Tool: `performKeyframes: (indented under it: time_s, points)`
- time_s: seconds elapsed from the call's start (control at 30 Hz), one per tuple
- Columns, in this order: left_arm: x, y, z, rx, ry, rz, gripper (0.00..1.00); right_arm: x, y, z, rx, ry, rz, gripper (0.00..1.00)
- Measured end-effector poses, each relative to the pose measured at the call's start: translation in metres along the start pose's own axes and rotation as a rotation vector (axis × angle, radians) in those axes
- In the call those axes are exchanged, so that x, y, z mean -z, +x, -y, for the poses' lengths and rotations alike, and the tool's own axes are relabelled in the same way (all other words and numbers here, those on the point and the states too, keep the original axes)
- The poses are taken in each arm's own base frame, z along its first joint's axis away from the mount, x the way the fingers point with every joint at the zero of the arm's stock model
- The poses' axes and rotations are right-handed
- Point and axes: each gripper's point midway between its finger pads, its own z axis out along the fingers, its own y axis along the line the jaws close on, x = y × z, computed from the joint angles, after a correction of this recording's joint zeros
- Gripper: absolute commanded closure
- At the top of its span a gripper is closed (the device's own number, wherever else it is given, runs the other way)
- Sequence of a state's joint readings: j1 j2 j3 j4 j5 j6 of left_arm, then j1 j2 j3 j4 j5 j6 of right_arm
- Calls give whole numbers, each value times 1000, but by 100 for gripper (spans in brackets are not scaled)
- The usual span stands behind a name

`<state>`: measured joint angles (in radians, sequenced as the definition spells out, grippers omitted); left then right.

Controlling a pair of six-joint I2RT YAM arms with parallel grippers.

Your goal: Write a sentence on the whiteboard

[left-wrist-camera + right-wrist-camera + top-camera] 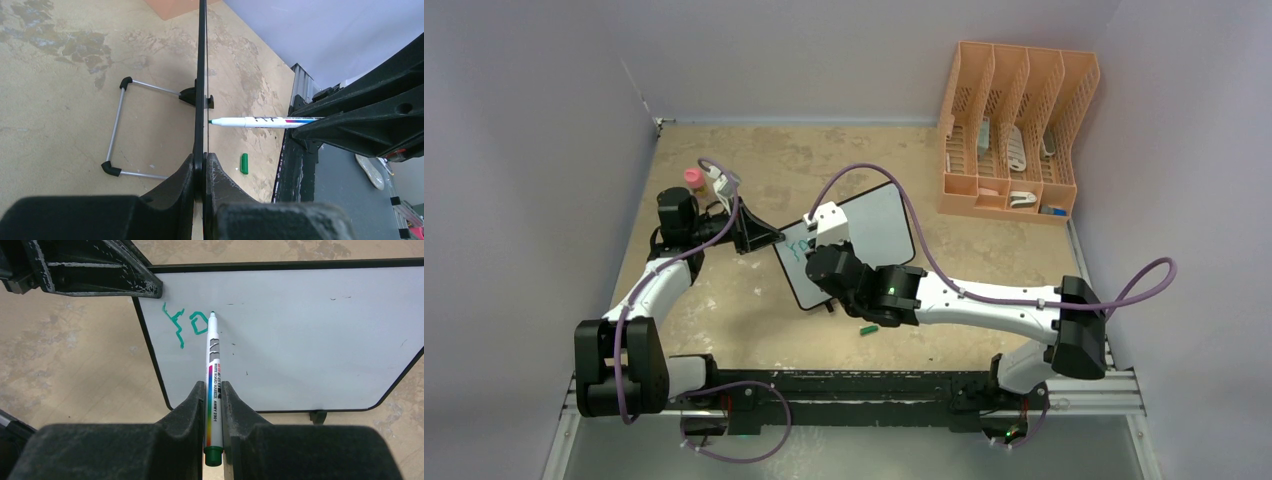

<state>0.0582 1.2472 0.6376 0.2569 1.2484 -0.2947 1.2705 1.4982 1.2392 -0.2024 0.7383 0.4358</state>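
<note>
while our left gripper (pixel 204 161) pinches the whiteboard (pixel 310 335) edge, our right gripper (pixel 214 390) clamps the marker (pixel 213 360), its tip touching the whiteboard beside the green lettering (pixel 186 324).

Overhead wide, wrist close-ups, whiteboard (pixel 879 228) shared

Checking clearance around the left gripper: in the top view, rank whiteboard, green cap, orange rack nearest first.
1. whiteboard: clamped at its left edge by the left gripper.
2. green cap: on the table, toward the near edge.
3. orange rack: far right corner.
</note>
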Motion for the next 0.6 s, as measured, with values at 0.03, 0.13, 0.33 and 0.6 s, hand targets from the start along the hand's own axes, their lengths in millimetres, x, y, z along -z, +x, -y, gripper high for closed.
performKeyframes:
  time_s: [0.03, 0.13, 0.33, 0.6]
  points:
    - [0, 0, 0, 0, 0, 0, 100, -1, 1, 0, 2, 1, -2, 100]
    - [0, 0, 0, 0, 0, 0, 100, -3, 3, 0, 7, 3, -7, 100]
    - [0, 0, 0, 0, 0, 0, 100, -4, 4, 0, 11, 6, -9, 100]
    - [0, 0, 0, 0, 0, 0, 100, -5, 4, 0, 13, 7, -9, 100]
